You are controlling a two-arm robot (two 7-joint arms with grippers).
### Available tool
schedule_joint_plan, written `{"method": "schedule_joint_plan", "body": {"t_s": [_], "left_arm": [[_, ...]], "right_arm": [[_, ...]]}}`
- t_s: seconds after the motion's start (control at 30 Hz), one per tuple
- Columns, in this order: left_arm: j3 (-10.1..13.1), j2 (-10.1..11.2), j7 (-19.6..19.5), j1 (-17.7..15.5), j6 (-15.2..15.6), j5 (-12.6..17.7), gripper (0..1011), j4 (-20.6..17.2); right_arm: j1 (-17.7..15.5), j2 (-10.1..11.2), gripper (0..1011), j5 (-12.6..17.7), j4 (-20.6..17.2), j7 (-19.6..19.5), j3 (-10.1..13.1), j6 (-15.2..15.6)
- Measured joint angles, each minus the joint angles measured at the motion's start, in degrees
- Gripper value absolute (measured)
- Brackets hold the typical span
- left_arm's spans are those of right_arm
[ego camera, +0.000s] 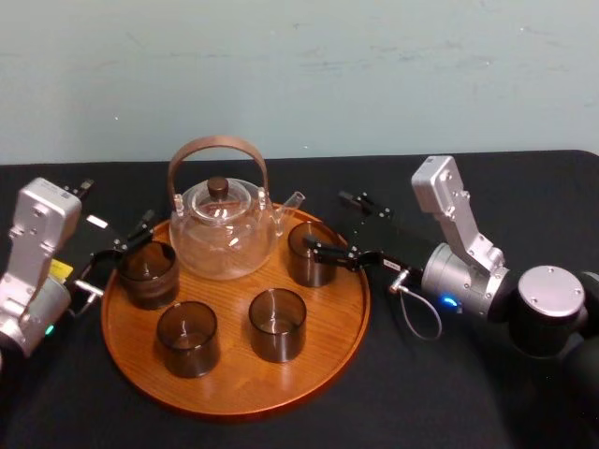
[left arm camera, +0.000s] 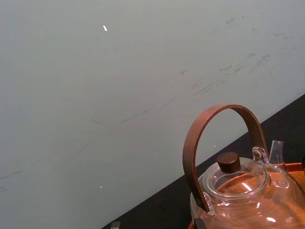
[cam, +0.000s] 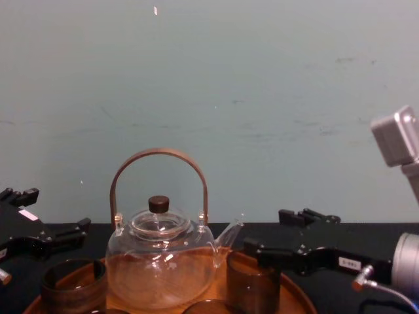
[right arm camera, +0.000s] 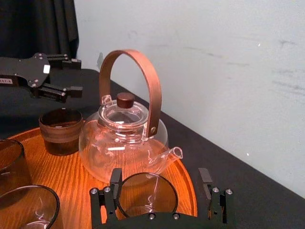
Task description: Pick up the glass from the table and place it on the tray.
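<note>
Closest in, the front-left glass (ego camera: 187,339) and the front-right glass (ego camera: 277,324) stand upright on the tray (ego camera: 234,383), which rests on the table (ego camera: 402,393). Behind them is the pair that matters. The rear-right glass (ego camera: 312,253) stands upright on the tray near its right rim. The right gripper (ego camera: 328,223) reaches in from the right with its fingers spread. From the right wrist the glass sits between them, at about rim height; I cannot tell whether a finger touches it. So the glass lies to this gripper's left, its axis vertical, and a clean withdrawal would go level and rightward. The left gripper (ego camera: 134,236), also spread, hovers just beside the rear-left glass (ego camera: 148,273). Farther off, the teapot (ego camera: 225,229) sits between the two rear glasses. All four glasses stand on the tray, so the placing looks done.
</note>
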Motion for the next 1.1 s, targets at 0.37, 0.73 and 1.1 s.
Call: {"method": "schedule_joint_plan", "body": {"t_s": [0.37, 0.73, 1.1], "left_arm": [[0.00, 0.00, 0.00, 0.00, 0.00, 0.00, 1001, 0.00], [0.00, 0.00, 0.00, 0.00, 0.00, 0.00, 1001, 0.00], [0.00, 0.00, 0.00, 0.00, 0.00, 0.00, 1001, 0.00]], "right_arm": [[-4.84, 3.30, 1002, 2.17, -7.50, -1.75, 2.62, 0.30], [-11.19, 6.73, 1002, 2.37, -12.93, -7.39, 7.56, 0.69], [-15.48, 7.90, 1002, 0.06, -16.04, -13.63, 12.72, 1.78]]}}
